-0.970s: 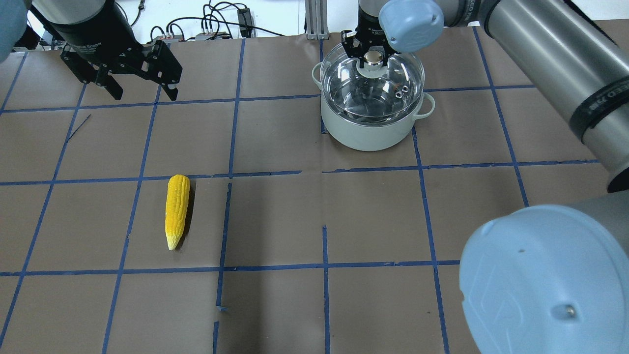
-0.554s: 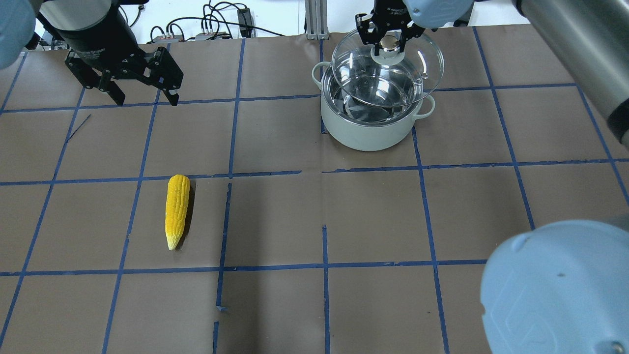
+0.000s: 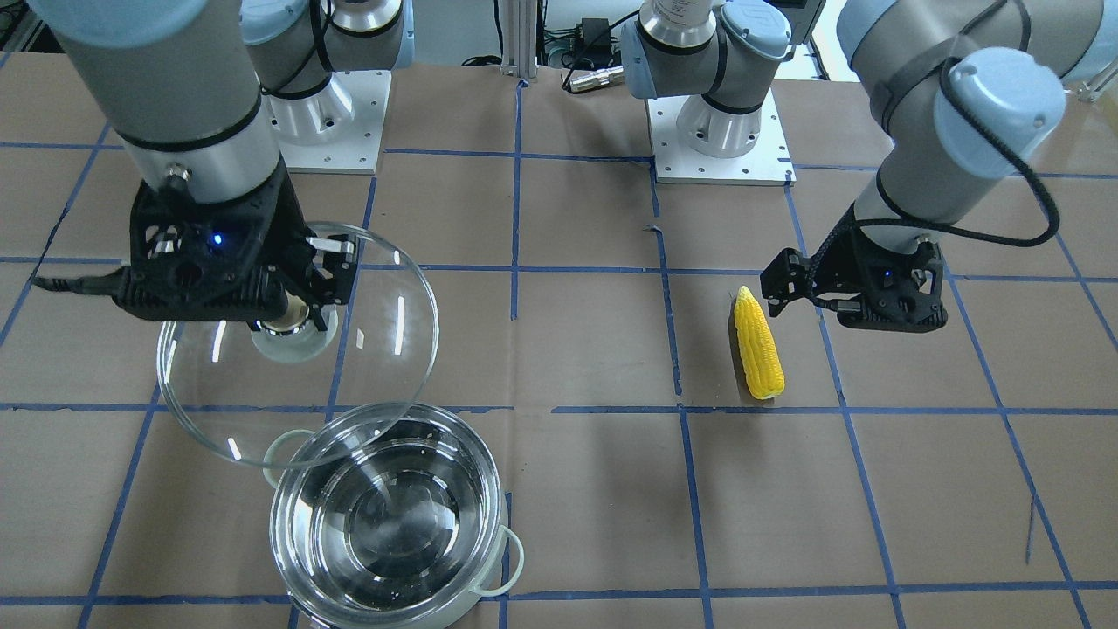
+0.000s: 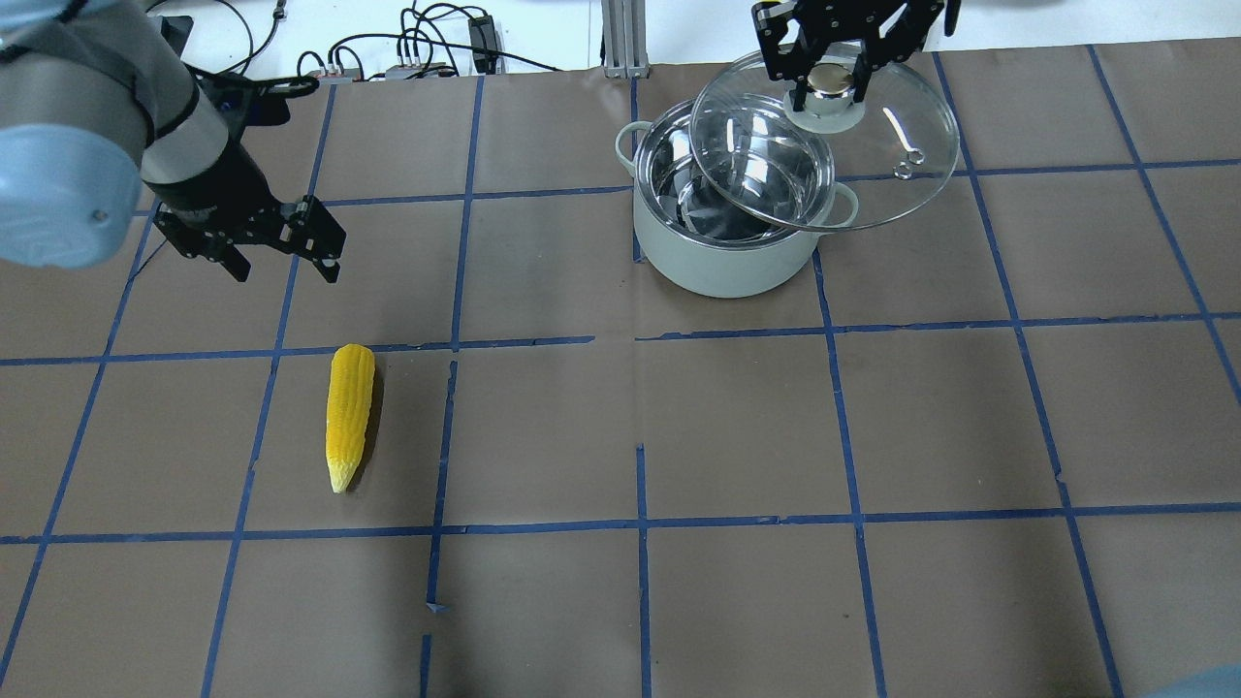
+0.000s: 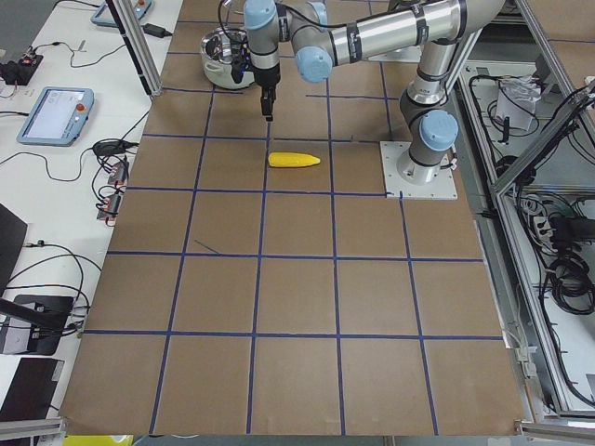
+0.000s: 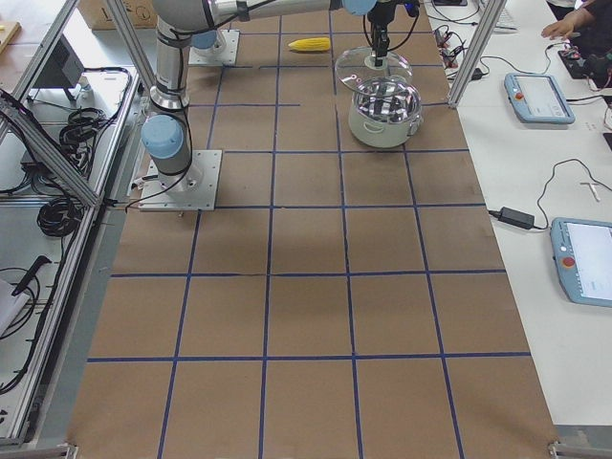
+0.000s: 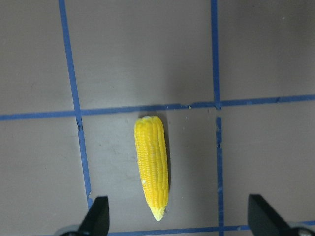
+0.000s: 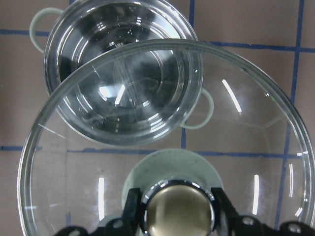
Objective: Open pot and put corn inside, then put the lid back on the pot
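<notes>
The right tool (image 4: 829, 82) is closed on the knob of the lid (image 4: 902, 126) and has lifted it clear; the pot (image 4: 722, 262) stands open, below it and partly aside. The left tool (image 4: 286, 271), open and empty, has come nearer to the corn (image 4: 350, 417), which lies on the bench below it.

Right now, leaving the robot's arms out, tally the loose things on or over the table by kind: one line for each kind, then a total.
Pot: 1
Glass lid: 1
Corn cob: 1
Total: 3
</notes>
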Controlling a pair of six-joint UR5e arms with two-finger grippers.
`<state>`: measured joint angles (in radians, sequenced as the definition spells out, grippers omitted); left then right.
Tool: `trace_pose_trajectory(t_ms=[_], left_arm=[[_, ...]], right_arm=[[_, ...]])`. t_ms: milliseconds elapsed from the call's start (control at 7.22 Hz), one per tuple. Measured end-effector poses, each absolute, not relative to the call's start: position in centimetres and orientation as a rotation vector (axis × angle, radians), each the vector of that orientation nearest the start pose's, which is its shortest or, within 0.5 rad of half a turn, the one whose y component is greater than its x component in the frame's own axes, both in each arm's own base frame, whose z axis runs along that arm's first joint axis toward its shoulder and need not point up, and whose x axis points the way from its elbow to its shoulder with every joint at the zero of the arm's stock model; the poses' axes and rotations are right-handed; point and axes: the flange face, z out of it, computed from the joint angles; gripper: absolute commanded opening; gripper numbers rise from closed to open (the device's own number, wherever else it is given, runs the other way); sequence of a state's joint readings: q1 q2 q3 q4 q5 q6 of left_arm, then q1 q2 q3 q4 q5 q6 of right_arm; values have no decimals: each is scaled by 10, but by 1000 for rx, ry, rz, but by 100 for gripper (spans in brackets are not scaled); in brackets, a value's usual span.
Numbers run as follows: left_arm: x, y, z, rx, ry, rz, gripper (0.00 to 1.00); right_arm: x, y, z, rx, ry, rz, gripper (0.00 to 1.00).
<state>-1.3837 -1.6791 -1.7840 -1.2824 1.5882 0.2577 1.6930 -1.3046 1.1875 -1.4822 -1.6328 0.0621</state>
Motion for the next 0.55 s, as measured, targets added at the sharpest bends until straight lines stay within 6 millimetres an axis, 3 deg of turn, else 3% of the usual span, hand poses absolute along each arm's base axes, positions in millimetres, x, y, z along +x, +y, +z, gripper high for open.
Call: trace_pose_trajectory(t_ms=[277,416,554], left_arm=[[-28,-523,267,132,3128,37,100],[-28,-519,236,135,3130,72,100],[-26,-515,220,145,3132,103,99]], right_arm=[[187,-534,512,-88,3191,-19,10],[173,-516,503,-67,3187,-41,10],[162,-504,498,-47,3186,-48,10]])
